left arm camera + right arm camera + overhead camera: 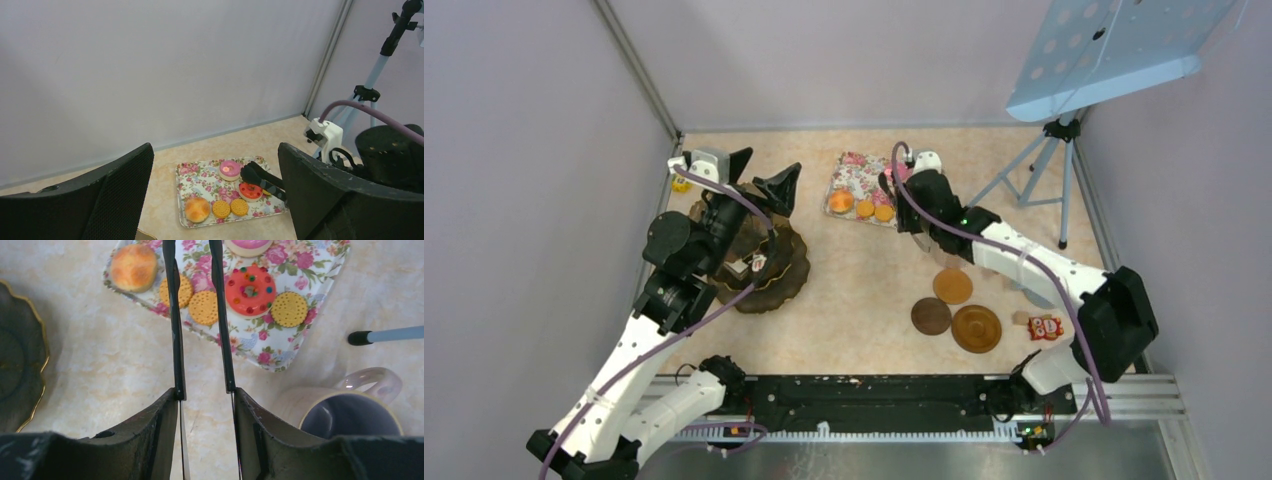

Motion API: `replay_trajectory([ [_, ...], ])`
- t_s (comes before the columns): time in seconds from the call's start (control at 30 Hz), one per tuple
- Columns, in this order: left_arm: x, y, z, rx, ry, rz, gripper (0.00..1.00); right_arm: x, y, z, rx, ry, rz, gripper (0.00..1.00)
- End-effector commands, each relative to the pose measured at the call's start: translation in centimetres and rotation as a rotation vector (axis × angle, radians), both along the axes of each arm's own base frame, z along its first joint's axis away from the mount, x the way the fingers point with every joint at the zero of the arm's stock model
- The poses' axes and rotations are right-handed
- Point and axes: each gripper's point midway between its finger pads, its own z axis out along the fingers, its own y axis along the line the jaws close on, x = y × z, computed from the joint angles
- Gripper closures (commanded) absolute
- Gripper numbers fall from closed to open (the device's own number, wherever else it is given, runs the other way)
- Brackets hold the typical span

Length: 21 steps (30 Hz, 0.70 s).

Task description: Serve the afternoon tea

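Lilac walls close round a beige marbled tabletop (pixel 864 270), and the rose-patterned tray (pixel 320 270) sits at 12 o'clock of its middle in the top view. The right gripper (pixel 205 395) is clamped on the black tongs (pixel 175 315), whose two arms run apart from its fingers out over the tray. From the left wrist their tips lie between the pink-iced cake (pixel 230 169) and the red sprinkled ring cake (pixel 250 290). Whether they touch either cake cannot be told. Two round orange biscuits (pixel 205 307) and a golden bun (pixel 134 267) lie on the tray at 9 to 10 o'clock of the red cake.

This looks like the picking step, early on, since every sweet in view is on the tray. Next the tongs would need to squeeze onto one cake, lift it over the tray's raised rim, then carry it toward 8 o'clock to the dark scalloped serving stand (pixel 779 275).

The left gripper (pixel 769 168) hangs above that stand with its fingers spread wide and nothing between them, so it may crowd the drop. The lilac mug (pixel 345 415) stands close at 4 o'clock of the tongs, with a tripod leg (pixel 385 335) at 3 o'clock, which leaves little room on that side. Bare table between tray and stand gives an open path.
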Motion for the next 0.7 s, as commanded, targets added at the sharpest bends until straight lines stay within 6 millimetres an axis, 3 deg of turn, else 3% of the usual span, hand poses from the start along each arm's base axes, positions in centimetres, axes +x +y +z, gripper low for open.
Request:
replay_trajectory([
  [0.0,-0.7,0.5,1.5,-0.03,-0.048,0.003,0.01,2.6,-1.2,0.5,-0.029,0.058,-0.019,0.57],
  [0.3,-0.9,0.5,1.7,-0.037,-0.053,-0.005,0.01,7.5,-3.0,-0.1,-0.055,0.167,-0.075,0.52],
  [0.67,-0.8,0.6,1.6,-0.036,-0.052,0.002,0.01,11.0,-3.2,-1.4,-0.061,0.235,-0.063,0.48],
])
